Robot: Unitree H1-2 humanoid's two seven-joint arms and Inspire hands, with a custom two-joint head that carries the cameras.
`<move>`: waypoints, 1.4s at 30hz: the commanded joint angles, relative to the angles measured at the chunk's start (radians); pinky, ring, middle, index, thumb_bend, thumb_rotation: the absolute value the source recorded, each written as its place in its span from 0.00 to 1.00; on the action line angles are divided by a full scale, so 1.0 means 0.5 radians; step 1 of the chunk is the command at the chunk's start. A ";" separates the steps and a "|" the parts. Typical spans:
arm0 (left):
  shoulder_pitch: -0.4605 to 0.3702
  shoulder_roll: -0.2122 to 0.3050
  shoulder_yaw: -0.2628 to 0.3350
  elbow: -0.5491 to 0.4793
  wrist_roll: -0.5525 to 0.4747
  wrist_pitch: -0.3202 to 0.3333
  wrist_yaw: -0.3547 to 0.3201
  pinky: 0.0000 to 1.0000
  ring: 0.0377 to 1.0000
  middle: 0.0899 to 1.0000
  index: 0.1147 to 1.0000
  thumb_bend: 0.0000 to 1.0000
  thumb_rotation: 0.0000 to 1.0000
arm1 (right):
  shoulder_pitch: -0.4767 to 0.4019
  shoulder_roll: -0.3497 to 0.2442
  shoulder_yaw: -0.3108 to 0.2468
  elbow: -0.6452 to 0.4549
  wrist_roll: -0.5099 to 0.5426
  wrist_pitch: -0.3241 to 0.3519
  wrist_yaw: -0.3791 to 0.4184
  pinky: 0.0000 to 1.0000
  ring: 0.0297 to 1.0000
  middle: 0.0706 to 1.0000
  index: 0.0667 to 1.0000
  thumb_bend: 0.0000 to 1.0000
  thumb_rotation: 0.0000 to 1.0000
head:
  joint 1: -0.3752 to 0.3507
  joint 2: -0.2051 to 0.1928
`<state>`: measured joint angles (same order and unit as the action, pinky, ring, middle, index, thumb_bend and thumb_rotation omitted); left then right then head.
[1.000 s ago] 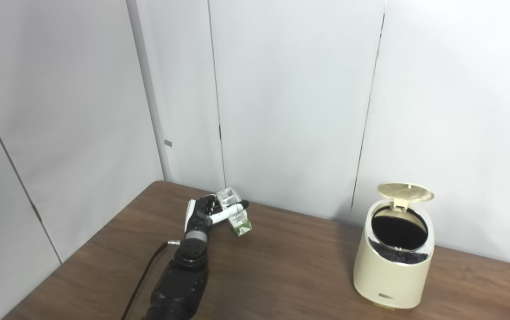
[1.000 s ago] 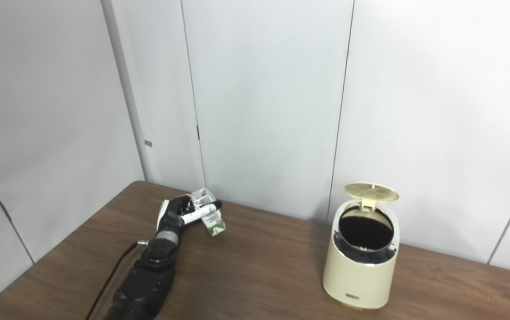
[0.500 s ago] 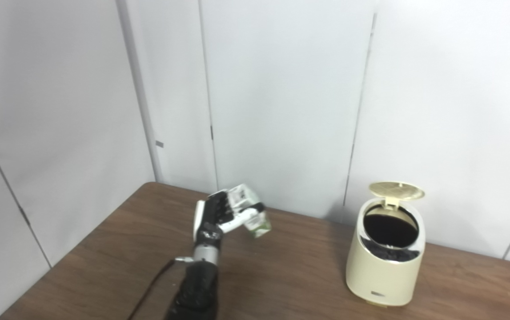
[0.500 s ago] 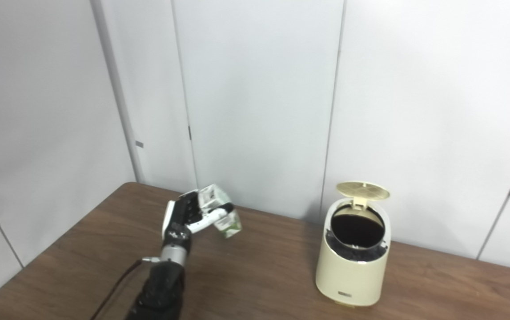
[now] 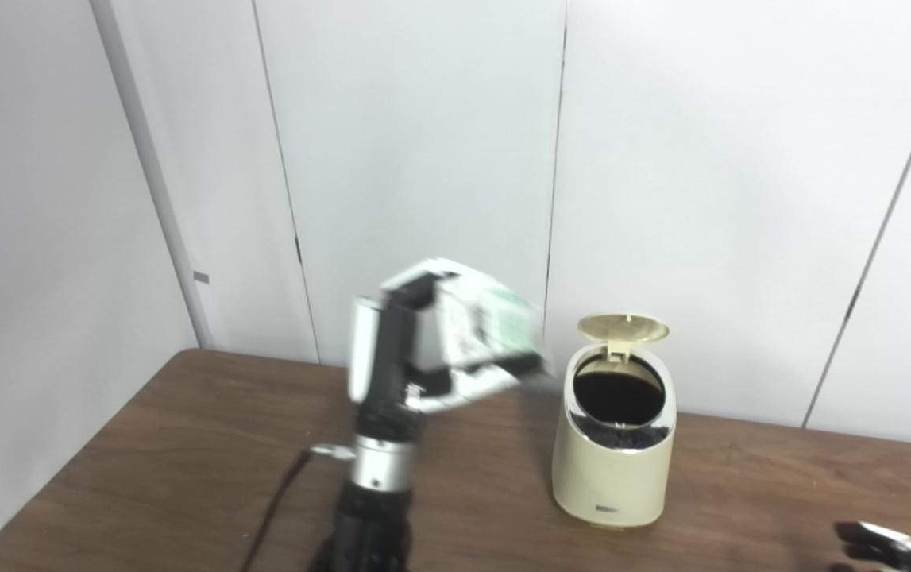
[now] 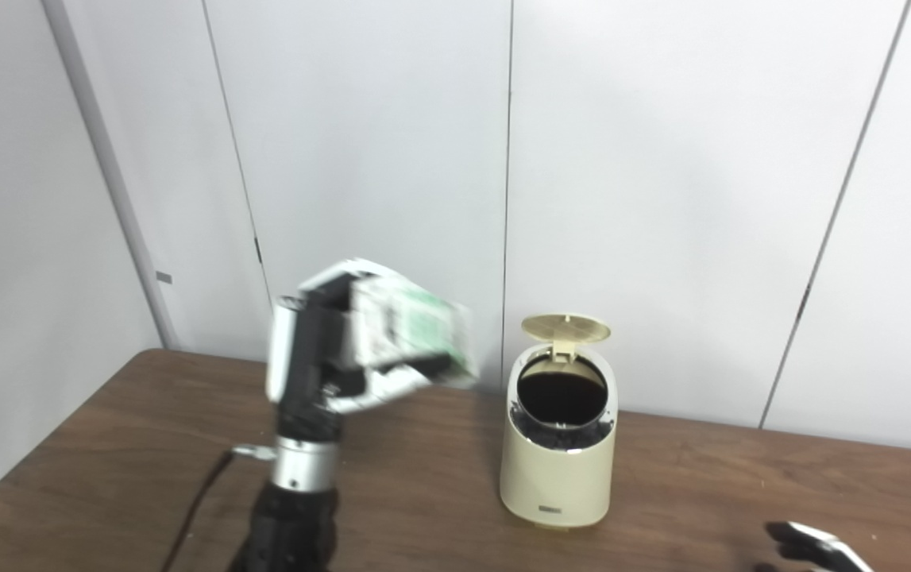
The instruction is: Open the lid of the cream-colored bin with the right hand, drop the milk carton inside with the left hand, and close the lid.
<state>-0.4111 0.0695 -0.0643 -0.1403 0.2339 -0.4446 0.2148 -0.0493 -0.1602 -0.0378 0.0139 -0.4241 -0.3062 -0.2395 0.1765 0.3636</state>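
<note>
The left hand point(image 5: 399, 357) is gripping the milk carton point(image 5: 483, 322), holding it above the wooden table point(image 5: 185, 445), left of the cream-colored bin point(image 5: 612, 469), whose lid point(image 5: 623, 326) is standing open. The right hand point(image 5: 884, 548) is barely showing at the bottom corner, cropped and blurred; its fingers are perhaps spread, but I cannot tell. Grey wall panels point(image 5: 423, 143) are standing behind.

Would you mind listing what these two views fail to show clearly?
- Milk carton: motion-blurred in both views, print unreadable.
- Left hand: blurred, so how its fingers lie on the carton is unclear.
- Right hand: cut off by the bottom edge; open or shut unknown.
- Bin interior: dark, contents unclear.
</note>
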 commanded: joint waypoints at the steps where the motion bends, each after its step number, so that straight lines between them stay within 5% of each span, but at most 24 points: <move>1: -0.097 0.034 -0.041 -0.089 0.054 -0.050 0.049 0.37 0.43 0.43 0.41 0.50 0.00 | 0.052 0.096 0.059 0.166 -0.038 -0.101 -0.082 0.51 0.64 0.65 0.65 0.14 0.51 | -0.021 -0.007; 4: -0.115 0.040 -0.125 -0.087 0.158 -0.050 0.110 0.35 0.43 0.44 0.40 0.50 0.00 | 0.029 0.119 0.082 0.187 -0.080 -0.092 -0.130 0.49 0.62 0.65 0.64 0.14 0.48 | -0.062 -0.014; 8: -0.138 0.073 -0.222 -0.052 0.215 -0.050 0.165 0.35 0.43 0.44 0.40 0.50 0.00 | 0.024 0.171 0.108 0.160 -0.072 -0.046 -0.146 0.49 0.63 0.65 0.62 0.16 0.27 | -0.121 -0.019; 12: -0.166 0.094 -0.303 -0.021 0.236 -0.050 0.214 0.35 0.43 0.44 0.40 0.50 0.00 | 0.039 0.219 0.115 0.104 -0.054 -0.006 -0.137 0.34 0.51 0.66 0.62 0.20 0.05 | -0.164 -0.010; 14: -0.179 0.104 -0.337 -0.008 0.235 -0.051 0.238 0.35 0.43 0.44 0.40 0.50 0.00 | 0.053 0.237 0.128 0.071 -0.062 0.012 -0.128 0.29 0.45 0.66 0.63 0.21 0.01 | -0.198 -0.003; 16: -0.203 0.107 -0.382 0.018 0.256 -0.051 0.283 0.35 0.43 0.44 0.40 0.50 0.00 | 0.068 0.247 0.139 0.038 -0.072 0.038 -0.115 0.18 0.28 0.56 0.66 0.22 0.00 | -0.220 0.000; 17: -0.212 0.110 -0.400 0.027 0.263 -0.051 0.302 0.35 0.43 0.44 0.40 0.50 0.00 | 0.077 0.254 0.146 0.024 -0.081 0.049 -0.112 0.18 0.28 0.55 0.66 0.22 0.00 | -0.241 0.003; 19: -0.236 0.112 -0.434 0.063 0.227 -0.051 0.314 0.36 0.43 0.44 0.40 0.50 0.00 | 0.090 0.262 0.154 0.001 -0.088 0.062 -0.111 0.29 0.43 0.58 0.66 0.23 0.00 | -0.259 0.007; 23: -0.290 0.141 -0.486 0.172 0.146 -0.051 0.383 0.36 0.43 0.44 0.40 0.50 0.00 | 0.119 0.282 0.168 -0.042 -0.107 0.104 -0.111 0.35 0.49 0.63 0.67 0.24 0.00 | -0.300 0.018; 27: -0.347 0.191 -0.546 0.295 0.157 -0.051 0.505 0.36 0.43 0.44 0.40 0.50 0.00 | 0.147 0.296 0.199 -0.089 -0.140 0.141 -0.115 0.55 0.67 0.68 0.67 0.25 0.01 | -0.332 0.025; 36: -0.468 0.289 -0.710 0.485 0.215 -0.051 0.829 0.38 0.44 0.44 0.40 0.50 0.00 | 0.201 0.340 0.204 -0.163 -0.172 0.224 -0.119 0.58 0.68 0.69 0.68 0.26 0.14 | -0.400 0.058; 42: -0.508 0.300 -0.809 0.542 0.225 -0.051 0.968 0.39 0.44 0.44 0.40 0.50 0.00 | 0.283 0.343 0.217 -0.271 -0.188 0.267 -0.093 0.56 0.67 0.69 0.68 0.25 0.13 | -0.445 0.093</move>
<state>-0.6059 0.2116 -0.4725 0.1469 0.3435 -0.4483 0.6636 0.0533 0.0092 0.0655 -0.1224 -0.5035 -0.1632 -0.2812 -0.0429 0.4080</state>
